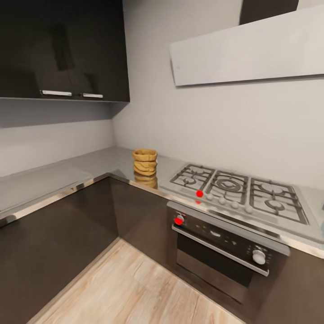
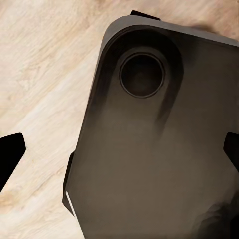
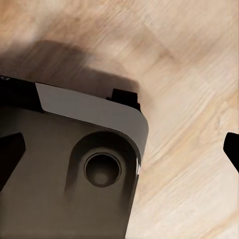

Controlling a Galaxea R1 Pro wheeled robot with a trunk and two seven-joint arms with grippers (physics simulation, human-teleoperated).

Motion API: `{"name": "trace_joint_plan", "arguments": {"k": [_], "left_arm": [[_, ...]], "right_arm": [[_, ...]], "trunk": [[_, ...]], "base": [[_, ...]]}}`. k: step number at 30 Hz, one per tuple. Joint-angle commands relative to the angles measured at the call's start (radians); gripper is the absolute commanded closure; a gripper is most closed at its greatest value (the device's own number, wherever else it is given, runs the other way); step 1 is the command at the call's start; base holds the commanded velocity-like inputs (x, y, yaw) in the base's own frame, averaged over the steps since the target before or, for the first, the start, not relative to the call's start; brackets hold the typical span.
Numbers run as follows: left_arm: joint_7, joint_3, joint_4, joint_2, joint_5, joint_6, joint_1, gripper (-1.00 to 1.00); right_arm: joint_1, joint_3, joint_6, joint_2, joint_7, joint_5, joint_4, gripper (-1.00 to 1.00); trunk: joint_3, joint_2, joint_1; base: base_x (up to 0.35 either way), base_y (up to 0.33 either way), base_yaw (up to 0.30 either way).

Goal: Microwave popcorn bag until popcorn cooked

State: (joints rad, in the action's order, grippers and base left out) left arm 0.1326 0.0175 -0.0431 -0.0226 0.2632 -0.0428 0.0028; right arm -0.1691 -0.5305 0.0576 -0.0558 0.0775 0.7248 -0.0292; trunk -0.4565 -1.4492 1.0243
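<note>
The tan popcorn bag [image 1: 145, 162] stands upright on the glossy grey countertop [image 1: 67, 177], in the corner just left of the gas hob, its rolled rim up. Whether popcorn lies inside cannot be told. The microwave is out of view. My left gripper [image 2: 119, 153] hangs open over my dark base, one black fingertip [image 2: 11, 155] at each side of the left wrist view. My right gripper [image 3: 119, 152] is also open and holds nothing, its dark fingertips [image 3: 10, 155] wide apart above the base and floor. Both are far from the bag.
A grated gas hob [image 1: 234, 189] with a black built-in oven [image 1: 225, 245] under it lies right of the bag. Dark wall cabinets [image 1: 63, 49] hang at the left and a pale hood [image 1: 247, 49] over the hob. A pale blue sliver [image 1: 322, 220] shows at the far right. Wooden floor [image 1: 130, 288] lies ahead.
</note>
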Motion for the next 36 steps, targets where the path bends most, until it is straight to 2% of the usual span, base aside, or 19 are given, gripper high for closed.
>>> {"name": "trace_joint_plan", "arguments": {"k": [1,8,24,36], "left_arm": [[0.002,0.001,-0.001,0.000,0.004,-0.002,0.000,-1.00],[-0.057,0.002,-0.001,0.001,0.005,-0.005,0.000,-1.00],[-0.059,0.005,-0.001,0.000,0.005,-0.011,0.000,-1.00],[-0.057,0.007,-0.001,0.000,0.005,-0.017,0.000,-1.00]], "right_arm": [[-0.001,-0.008,0.004,-0.001,0.001,0.005,-0.003,-1.00],[-0.001,-0.008,0.005,-0.002,0.001,0.006,-0.003,-1.00],[-0.001,-0.008,0.004,0.001,0.001,0.003,-0.003,-1.00],[-0.001,-0.008,-0.002,0.005,0.001,0.001,-0.003,-1.00]], "trunk": [[-0.001,0.000,0.001],[-0.001,0.000,0.001],[0.000,0.000,0.001],[0.012,0.000,0.001]], "base": [[0.288,0.230,0.000],[0.288,0.230,0.000],[0.286,0.234,-0.004],[0.203,0.240,-0.157]]}}
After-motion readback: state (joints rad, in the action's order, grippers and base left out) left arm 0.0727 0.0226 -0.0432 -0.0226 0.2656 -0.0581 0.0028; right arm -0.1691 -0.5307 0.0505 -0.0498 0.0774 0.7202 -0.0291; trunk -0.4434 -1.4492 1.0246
